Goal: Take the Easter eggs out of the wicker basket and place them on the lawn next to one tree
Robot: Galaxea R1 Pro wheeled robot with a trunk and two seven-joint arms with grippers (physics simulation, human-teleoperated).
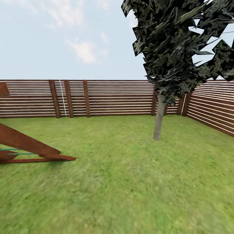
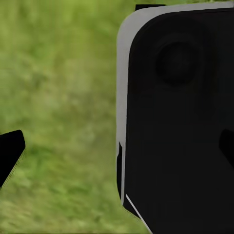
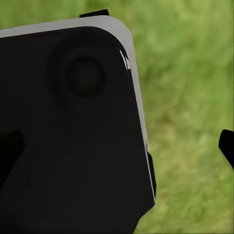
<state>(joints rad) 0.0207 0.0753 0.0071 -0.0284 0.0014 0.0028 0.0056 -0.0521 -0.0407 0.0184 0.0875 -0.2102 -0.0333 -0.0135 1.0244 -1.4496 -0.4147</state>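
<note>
A tree (image 1: 159, 121) with a thin pale grey trunk and dark, pale-flecked leaf clumps stands on the lawn (image 1: 130, 185) of the garden, ahead and to the right in the head view. The Easter eggs and the wicker basket are out of view. In the left wrist view my left gripper (image 2: 117, 156) is open, its dark fingertips (image 2: 10, 153) at the picture's edges, with nothing between them. The right wrist view shows my right gripper (image 3: 117, 151) open and empty too. Behind each gripper are a black panel of my own body and grass.
A brown slatted wooden fence (image 1: 113, 99) closes the lawn at the back and along the right side. Slanted brown beams of a wooden play structure (image 1: 29, 144) rest on the grass at the left. Open grass stretches from me to the tree.
</note>
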